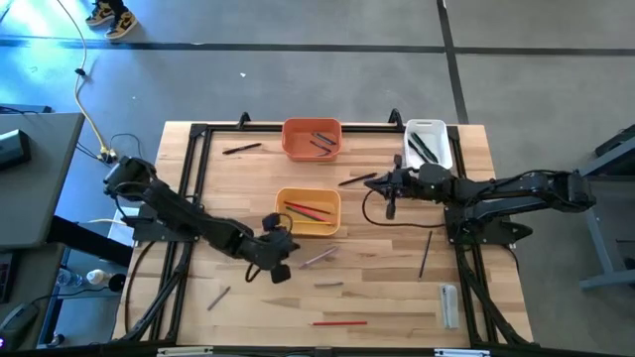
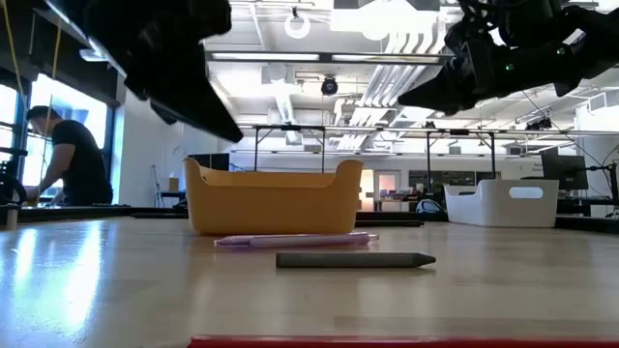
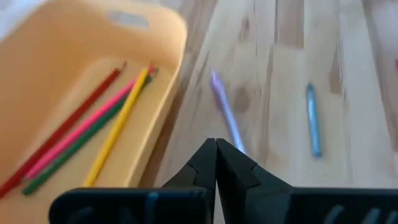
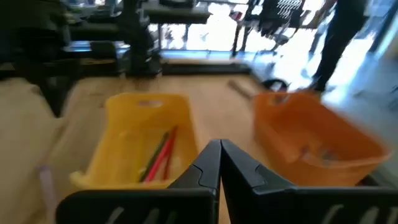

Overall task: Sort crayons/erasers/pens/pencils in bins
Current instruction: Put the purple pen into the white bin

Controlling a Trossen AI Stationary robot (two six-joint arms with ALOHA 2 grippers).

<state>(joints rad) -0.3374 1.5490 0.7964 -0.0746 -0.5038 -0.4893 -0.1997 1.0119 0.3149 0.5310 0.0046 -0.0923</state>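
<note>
The left gripper (image 1: 279,248) is hovering closed and empty beside the yellow-orange bin (image 1: 309,212), which is holding several pencils (image 3: 93,140). The right gripper (image 1: 389,193) is hanging closed between the orange bin (image 1: 312,139) and the white bin (image 1: 428,144), with loose sticks (image 1: 320,258) lying on the table (image 1: 377,288).

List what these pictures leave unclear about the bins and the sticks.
- White bin: high view, right arm covers its near end; contents partly hidden.
- Yellow bin: low view, its wall hides the contents.
- Orange bin: right wrist view, motion blur smears the contents.
- Loose sticks: high view, too small to tell pen from pencil.
</note>
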